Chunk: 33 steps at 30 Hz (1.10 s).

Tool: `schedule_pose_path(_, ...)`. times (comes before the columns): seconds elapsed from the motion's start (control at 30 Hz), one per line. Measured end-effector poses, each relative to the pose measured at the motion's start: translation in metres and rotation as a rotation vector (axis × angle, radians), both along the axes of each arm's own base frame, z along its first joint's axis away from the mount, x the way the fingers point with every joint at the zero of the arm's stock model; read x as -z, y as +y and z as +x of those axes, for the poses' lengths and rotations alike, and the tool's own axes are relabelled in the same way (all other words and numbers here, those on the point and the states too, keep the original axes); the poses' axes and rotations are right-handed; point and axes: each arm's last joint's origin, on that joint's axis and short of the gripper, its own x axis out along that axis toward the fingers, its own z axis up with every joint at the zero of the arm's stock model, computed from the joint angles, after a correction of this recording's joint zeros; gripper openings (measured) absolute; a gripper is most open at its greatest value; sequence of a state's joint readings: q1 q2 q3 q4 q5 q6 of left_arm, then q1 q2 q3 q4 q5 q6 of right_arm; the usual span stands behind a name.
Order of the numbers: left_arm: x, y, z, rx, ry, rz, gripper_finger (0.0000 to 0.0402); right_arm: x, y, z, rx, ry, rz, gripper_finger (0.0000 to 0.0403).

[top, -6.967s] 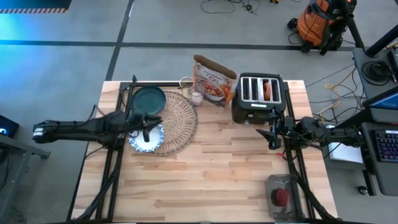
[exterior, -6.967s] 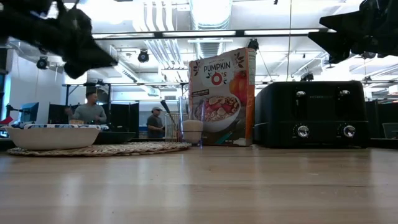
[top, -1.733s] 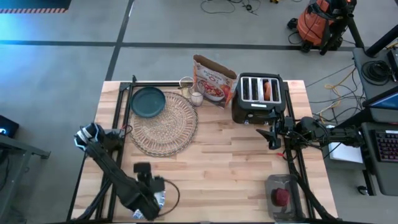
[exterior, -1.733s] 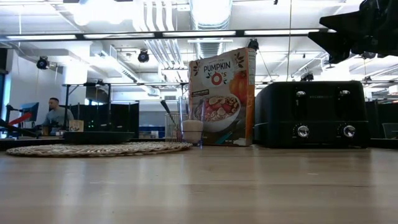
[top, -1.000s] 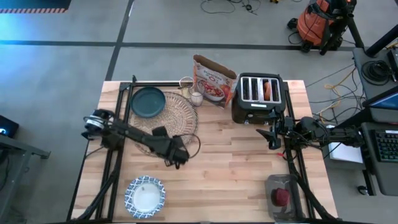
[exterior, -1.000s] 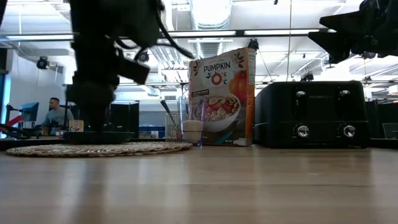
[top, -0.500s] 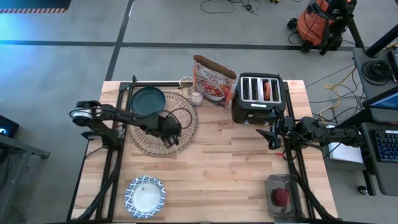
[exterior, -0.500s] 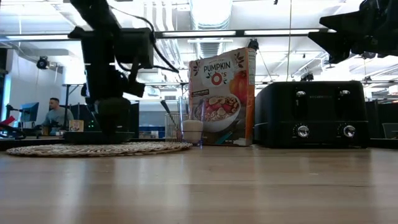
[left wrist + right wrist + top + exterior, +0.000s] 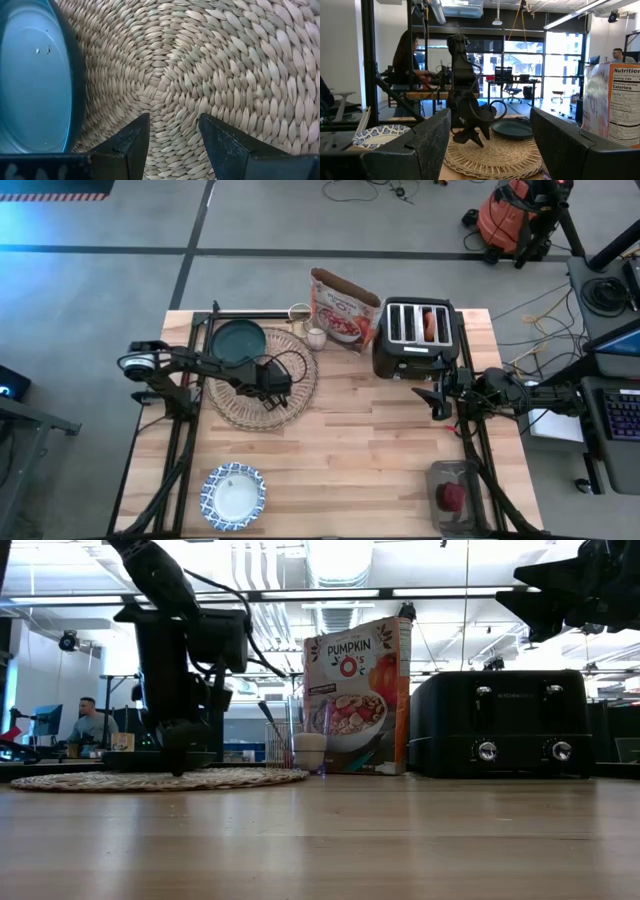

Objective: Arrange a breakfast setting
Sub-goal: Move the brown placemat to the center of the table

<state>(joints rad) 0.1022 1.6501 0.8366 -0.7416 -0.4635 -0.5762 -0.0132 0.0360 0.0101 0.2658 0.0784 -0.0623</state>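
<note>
The round woven placemat (image 9: pixel 300 385) lies at the far left of the table, with the dark teal plate (image 9: pixel 238 343) resting on its far-left part. My left gripper (image 9: pixel 275 388) points down, open, low over the mat's middle (image 9: pixel 172 95), the plate (image 9: pixel 30 75) just beside it. The blue-and-white bowl (image 9: pixel 233 493) sits on the table near the front left corner. A small glass (image 9: pixel 316 337) stands by the mat's far edge. The bagel (image 9: pixel 431 325) stands in a toaster slot. My right gripper (image 9: pixel 438 400) waits open in front of the toaster. My left gripper's open fingers (image 9: pixel 135 140) point straight down at the placemat's centre. Whether their tips touch the weave, I cannot tell.
The cereal bag (image 9: pixel 342 308) and black toaster (image 9: pixel 415 340) stand along the far edge. A red fruit (image 9: pixel 453 496) lies in a small container at the near right. Bare wood runs across the table's middle and front.
My left gripper has swung from the table's front left toward the far edge, come over the placemat and gone down toward its centre, staying open. The bowl has moved from the placemat to the front left.
</note>
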Motion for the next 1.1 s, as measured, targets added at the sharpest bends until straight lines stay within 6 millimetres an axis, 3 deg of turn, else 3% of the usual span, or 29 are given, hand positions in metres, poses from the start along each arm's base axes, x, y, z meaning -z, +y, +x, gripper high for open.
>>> schedule_pose_path(0.3,0.002,-0.013,0.012,0.032,-0.105,-0.079,0.0162,0.0,0.0,0.0,0.0,0.0,0.0,0.026)
schedule_pose_path(0.73,-0.006,-0.058,0.027,0.075,-0.217,-0.234,0.0162,0.0,0.0,0.0,0.0,0.0,0.001,0.026)
schedule_pose_path(0.9,-0.013,-0.077,0.042,0.145,-0.305,-0.325,0.0163,0.0,0.0,0.0,0.0,0.0,0.002,0.026)
schedule_pose_path(1.1,-0.007,-0.096,0.066,0.219,-0.365,-0.364,0.0163,0.0,0.0,0.0,0.0,0.0,0.0,0.026)
